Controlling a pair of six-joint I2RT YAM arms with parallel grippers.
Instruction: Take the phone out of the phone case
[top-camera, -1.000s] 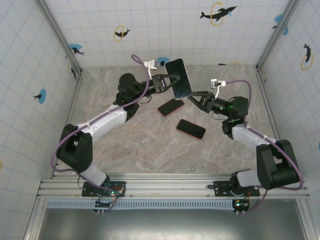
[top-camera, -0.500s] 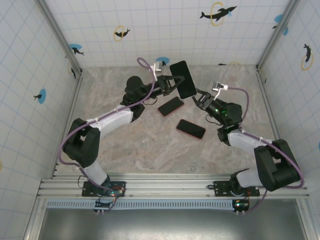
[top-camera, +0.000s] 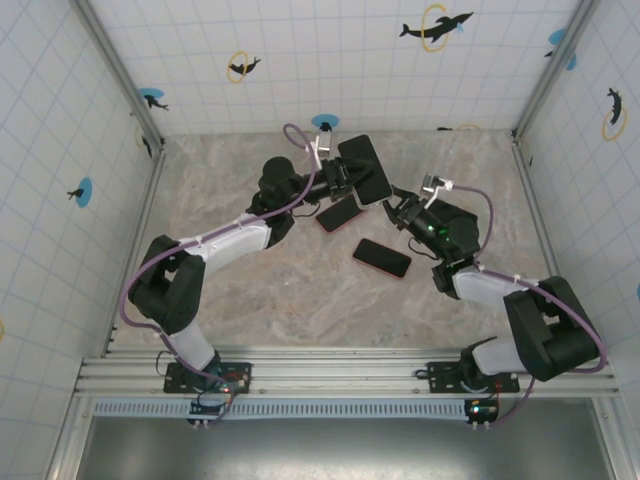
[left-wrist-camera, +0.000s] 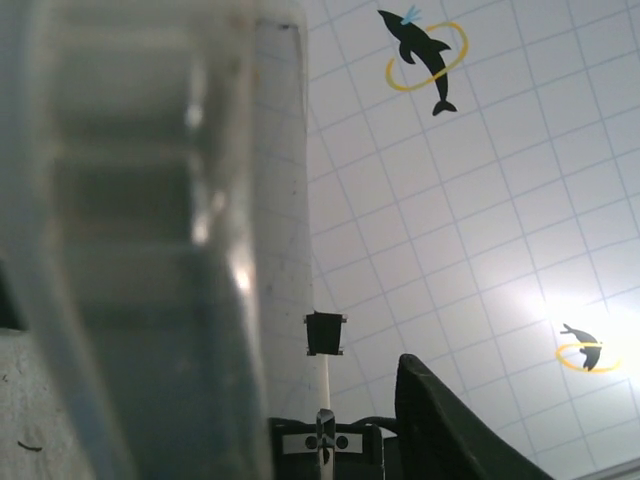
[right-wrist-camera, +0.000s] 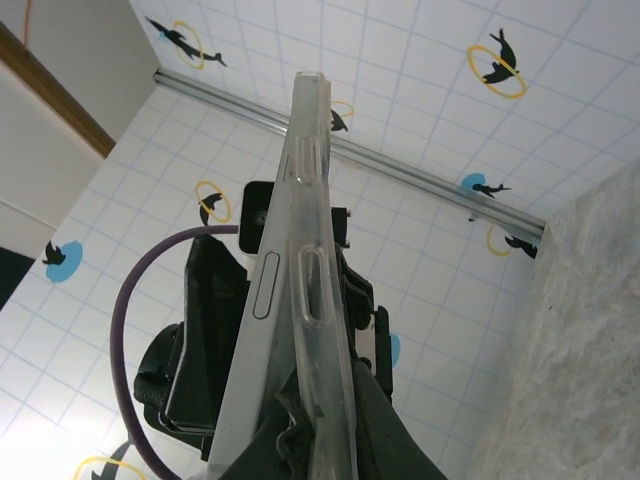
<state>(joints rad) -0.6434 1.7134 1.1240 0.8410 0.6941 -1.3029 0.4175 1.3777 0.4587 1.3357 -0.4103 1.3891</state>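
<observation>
Right end effector (top-camera: 346, 180) apparently grips phone (top-camera: 366, 166)

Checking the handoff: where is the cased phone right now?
In the top view, the cased phone is back centre, held by the right gripper at its near-right edge, with the left gripper opening.

The right gripper is holding a dark-screened phone (top-camera: 362, 165) off the table (top-camera: 280, 295), above the middle of its far edge, with the phone tilting and its screen facing up. The right gripper (top-camera: 392, 207) is pinching the phone's near right corner from the right side. Both arms are stretching in from the table's near edge and are meeting at the phone. Two other phones are lying flat on the table. One red-edged phone (top-camera: 342, 212) is sitting just beneath the held one, and a second red-edged phone (top-camera: 381, 257) is lying nearer the table's centre.
</observation>
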